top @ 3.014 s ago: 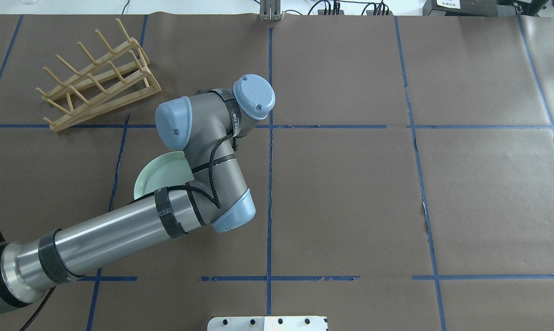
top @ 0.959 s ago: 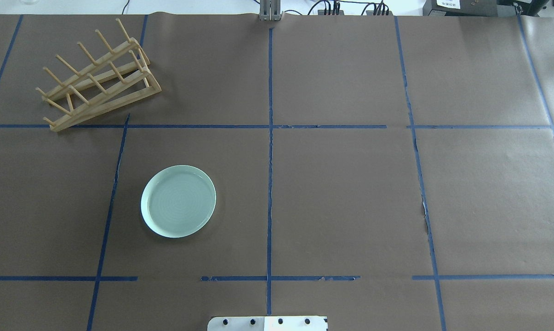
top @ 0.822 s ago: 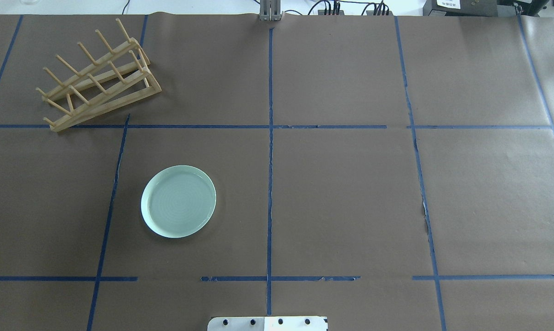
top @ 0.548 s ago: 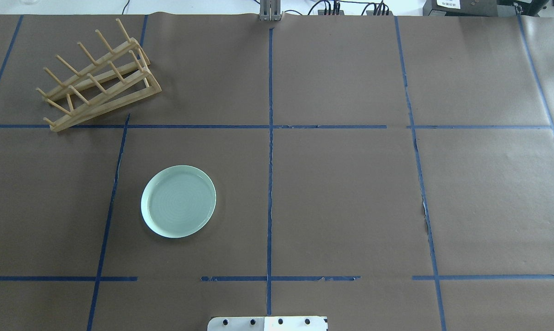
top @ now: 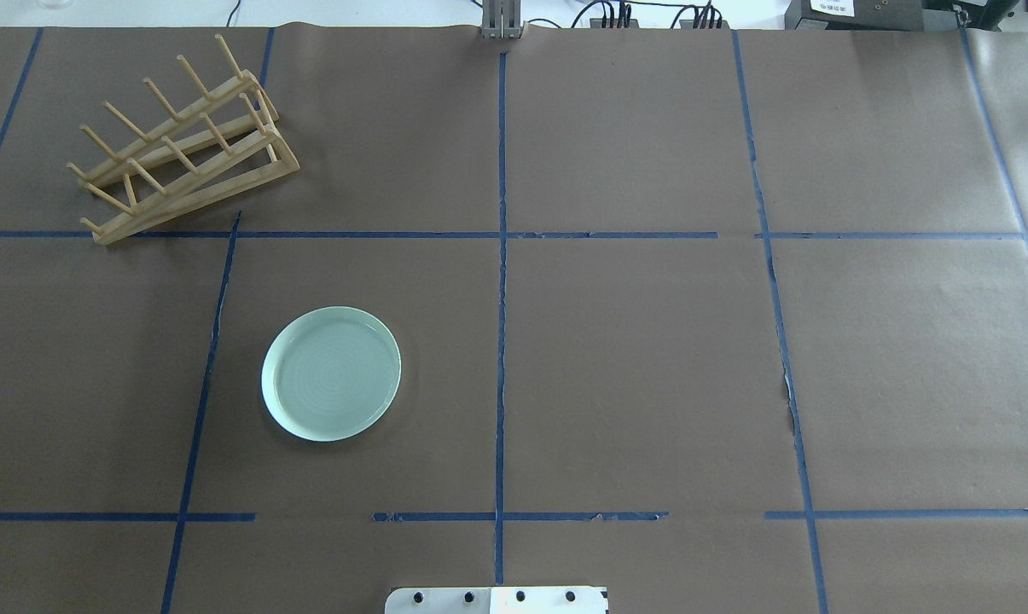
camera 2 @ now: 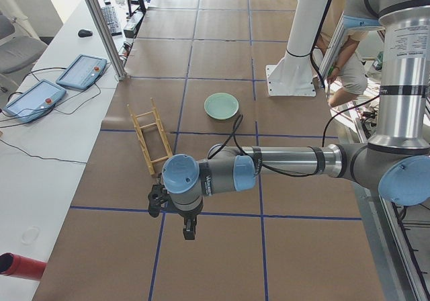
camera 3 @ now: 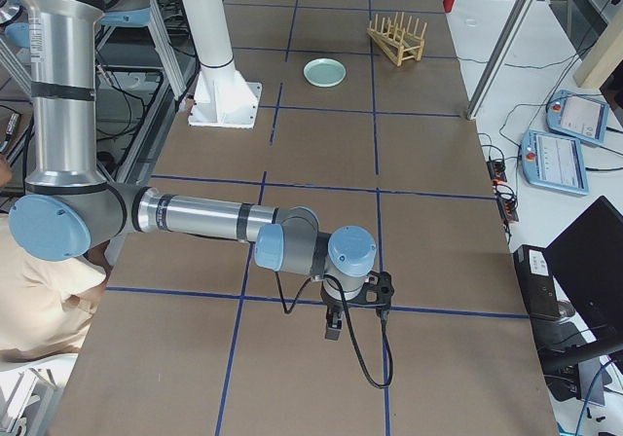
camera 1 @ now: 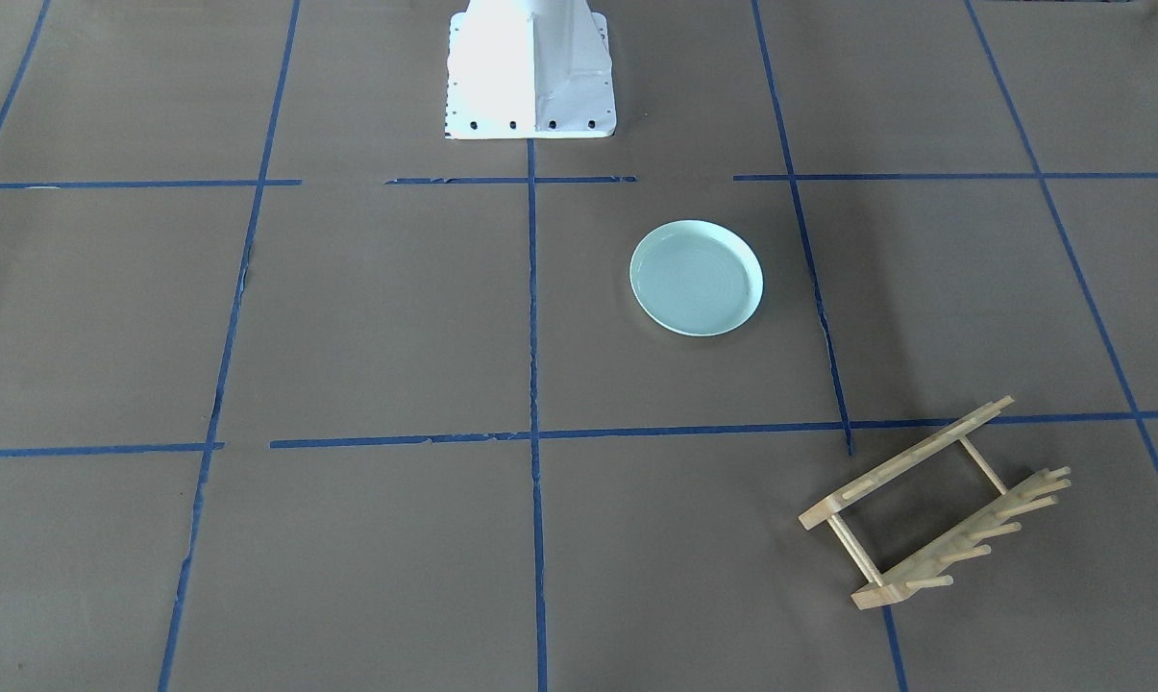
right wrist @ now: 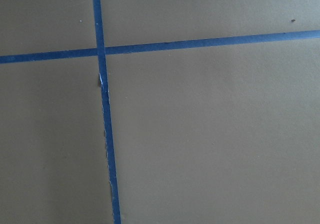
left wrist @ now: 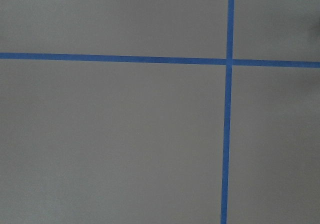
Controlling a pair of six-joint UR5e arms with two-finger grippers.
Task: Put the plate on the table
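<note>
On the table (top: 633, 367) lies the plate (top: 331, 373).

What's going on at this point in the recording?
Nothing is handling anything right now. The plate lies flat on the table, untouched, apart from the wooden rack, which holds nothing. The left gripper and the right gripper hang over the table's opposite ends, well away from it; whether they are open cannot be told.

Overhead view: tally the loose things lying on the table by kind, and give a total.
plate: 1
wooden peg rack: 1
Total: 2
</note>
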